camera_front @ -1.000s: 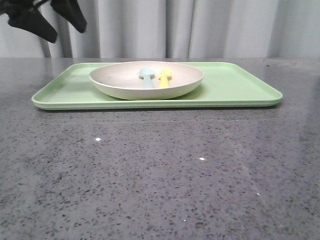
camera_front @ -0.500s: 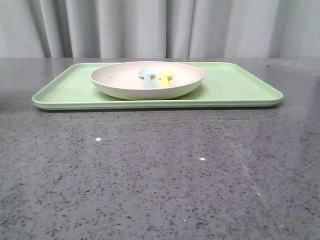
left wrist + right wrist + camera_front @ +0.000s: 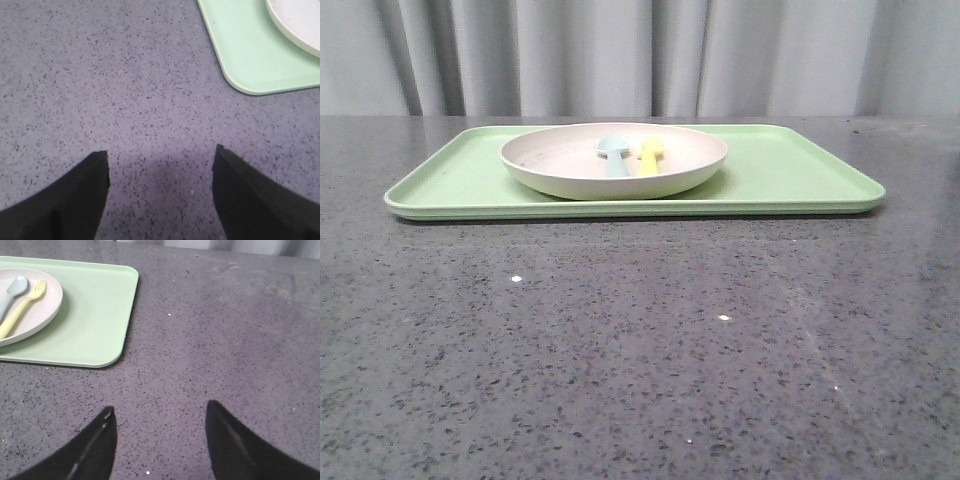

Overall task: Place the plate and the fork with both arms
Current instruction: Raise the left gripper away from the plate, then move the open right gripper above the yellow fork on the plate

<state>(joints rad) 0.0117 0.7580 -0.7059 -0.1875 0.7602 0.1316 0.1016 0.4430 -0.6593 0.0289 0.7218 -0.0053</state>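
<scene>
The pale beige plate [image 3: 614, 160] rests on the light green tray [image 3: 800, 175] at the back of the table. The yellow fork [image 3: 649, 155] lies inside the plate, next to a pale blue spoon [image 3: 614, 154]. In the right wrist view the fork [image 3: 22, 307] and plate [image 3: 47, 310] lie on the tray [image 3: 95, 315], well away from my right gripper [image 3: 160, 412], which is open over bare table. My left gripper [image 3: 160, 155] is open too, over bare stone off the tray corner [image 3: 250, 60], with a slice of the plate [image 3: 297, 22] at the frame edge. Neither arm shows in the front view.
The table is dark grey speckled stone [image 3: 640, 340]. A grey curtain [image 3: 640, 55] hangs behind it. The pale blue spoon [image 3: 12, 290] shares the plate with the fork.
A black gripper that hung at the top left of the front view one second ago has left that view. Plate, fork and tray have stayed in place.
</scene>
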